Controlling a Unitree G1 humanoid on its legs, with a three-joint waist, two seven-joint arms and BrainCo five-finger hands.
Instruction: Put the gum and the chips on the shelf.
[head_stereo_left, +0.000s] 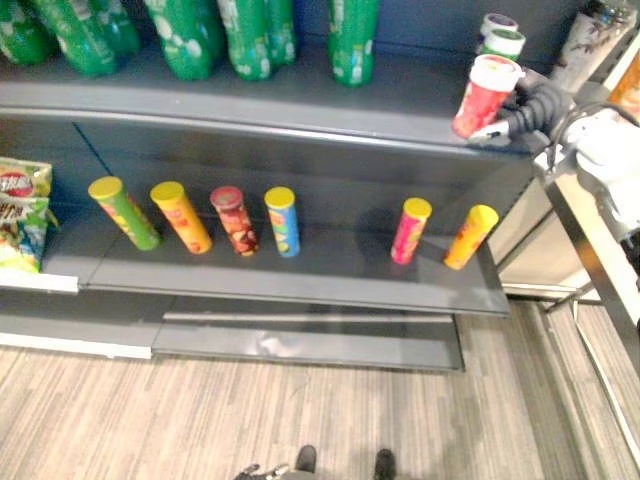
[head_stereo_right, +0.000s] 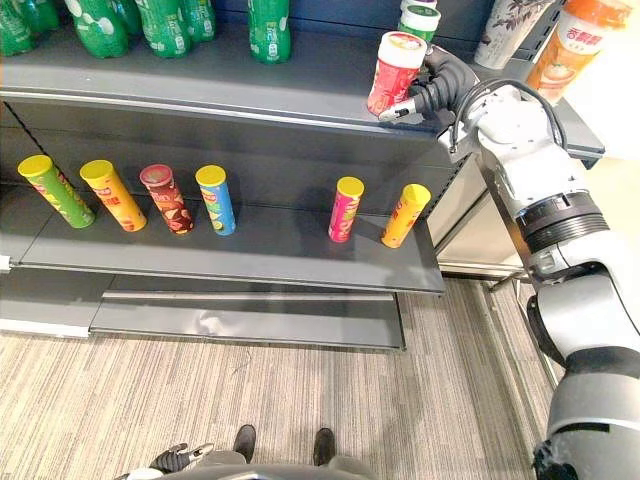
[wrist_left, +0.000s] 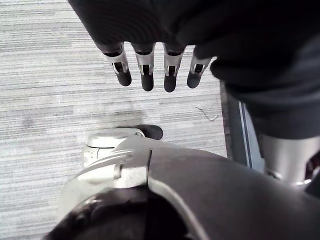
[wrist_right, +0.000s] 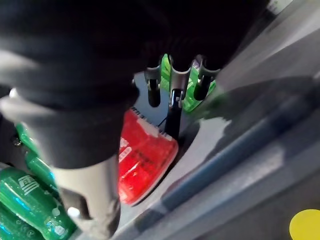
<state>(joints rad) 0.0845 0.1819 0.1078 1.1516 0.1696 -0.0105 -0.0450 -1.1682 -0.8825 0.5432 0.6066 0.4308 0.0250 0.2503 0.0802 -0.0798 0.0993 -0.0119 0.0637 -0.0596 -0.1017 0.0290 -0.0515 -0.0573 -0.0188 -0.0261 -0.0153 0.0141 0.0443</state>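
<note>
Red-bodied and white-lidded, the tub stands upright at the right end of the upper shelf. The right hand is opening beside it. Two further tubs, green and purple, stand just behind it. Green bottles occupy the shelf's left part. On the lower shelf, six chip cans stand upright in a row. The left hand hangs over the striped floor, fingers straight, holding nothing.

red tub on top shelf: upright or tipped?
Upright. The red tub stands beside the opening right hand, flat on the upper shelf.
</note>
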